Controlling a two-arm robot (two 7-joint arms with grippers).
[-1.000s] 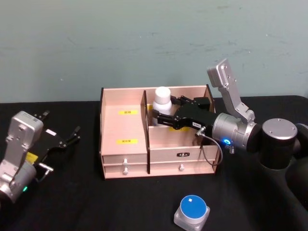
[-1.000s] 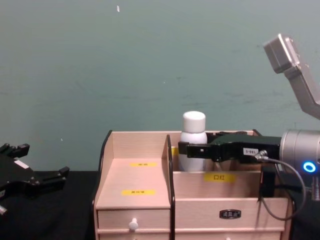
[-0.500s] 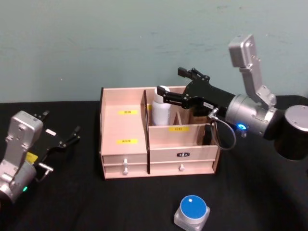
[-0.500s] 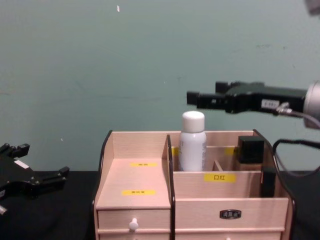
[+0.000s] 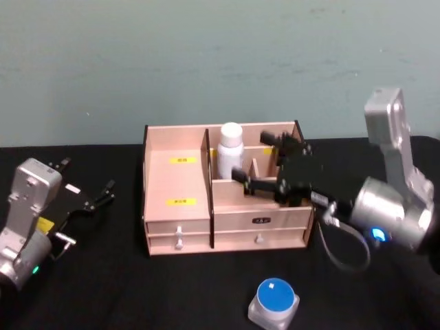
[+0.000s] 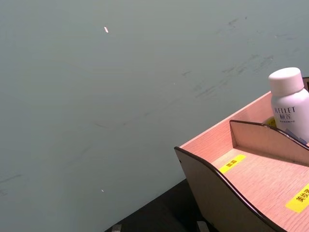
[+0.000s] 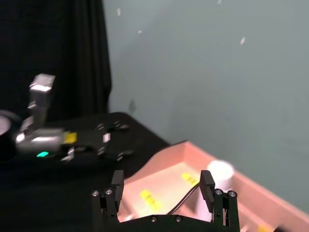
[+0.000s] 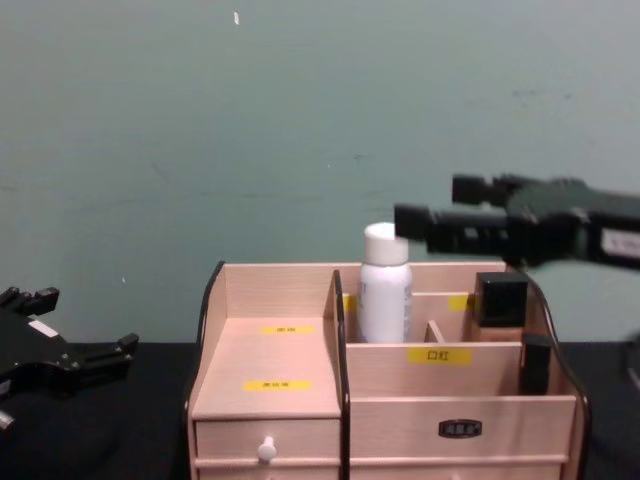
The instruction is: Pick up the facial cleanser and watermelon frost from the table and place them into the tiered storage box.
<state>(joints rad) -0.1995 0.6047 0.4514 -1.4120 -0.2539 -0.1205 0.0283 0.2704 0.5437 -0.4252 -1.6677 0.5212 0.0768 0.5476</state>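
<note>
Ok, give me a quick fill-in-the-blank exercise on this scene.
1. The facial cleanser stands ____ in the tiered storage box.
2. The watermelon frost has a ____ lid.
3. The right claw, above the box, is ____ and holds nothing.
Missing words: upright; blue; open.

The facial cleanser (image 6: 289,99) stands upright in the tiered storage box (image 6: 217,191) behind a divider (image 6: 270,137), beyond 2 yellow labels (image 6: 232,163).
</note>
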